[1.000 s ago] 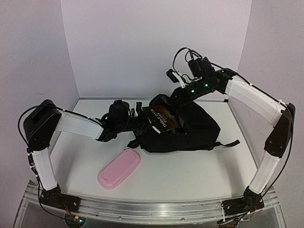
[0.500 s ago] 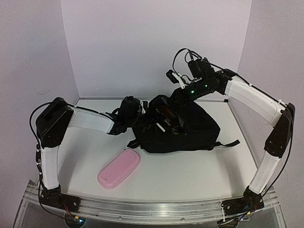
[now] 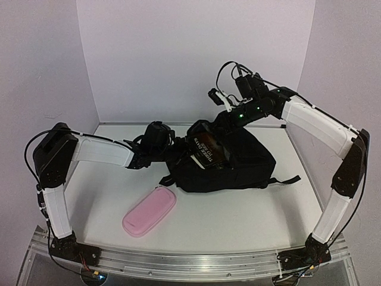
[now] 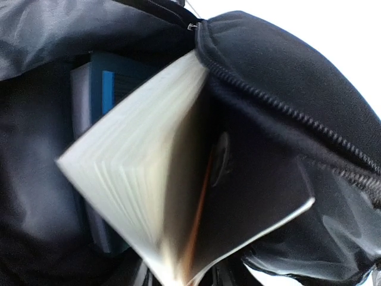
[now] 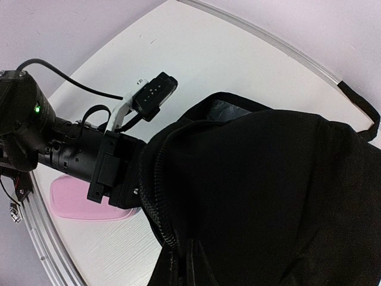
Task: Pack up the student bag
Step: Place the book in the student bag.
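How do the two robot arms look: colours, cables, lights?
The left arm and right arm have white shells on their long links and black joints. Black cables loop over the right wrist, where green lights glow. Both stand on a silver rail.

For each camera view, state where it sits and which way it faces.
Top external: above and behind the robot, facing down at the table; left arm and right arm show.
Left wrist: at the open student bag, facing the book inside; own body unclear.
Right wrist: above the bag, facing down toward the left arm; own body unclear.
Top and right wrist share the pink pencil case.
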